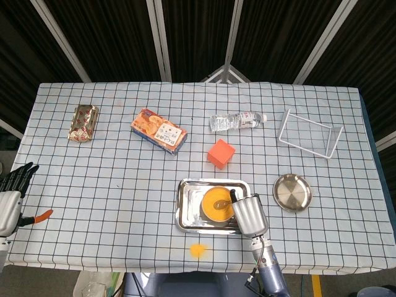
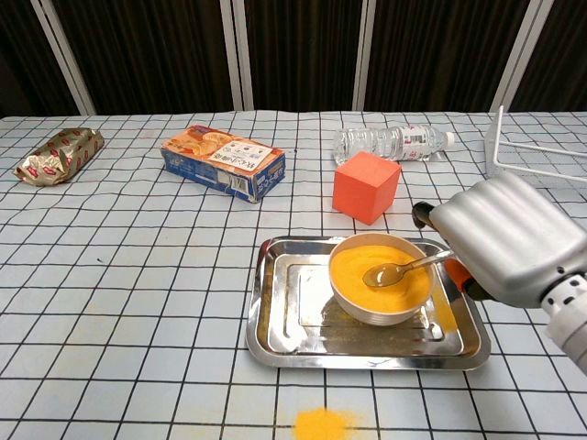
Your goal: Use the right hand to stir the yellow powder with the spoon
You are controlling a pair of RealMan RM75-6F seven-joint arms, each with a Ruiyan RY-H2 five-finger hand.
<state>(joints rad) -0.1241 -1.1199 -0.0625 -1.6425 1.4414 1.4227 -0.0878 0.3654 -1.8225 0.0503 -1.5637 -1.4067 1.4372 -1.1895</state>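
Head view: the right hand (image 1: 249,214) sits at the tray's (image 1: 185,207) near right corner, gripping the spoon (image 1: 223,200), whose bowl lies in the yellow powder (image 1: 213,207) just left of the hand. The left hand (image 1: 12,192) rests far to the left, fingers apart, holding nothing.

Chest view: the spoon (image 2: 399,269) slants from the right hand (image 2: 509,240) into the powder-filled bowl (image 2: 381,280). Stirring looks underway; the next sweep calls for keeping the tip low, away from the rim.

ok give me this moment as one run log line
step: stirring | right hand: holds spoon | spoon tip: in yellow powder | bowl: on tray | left hand: idle, off table
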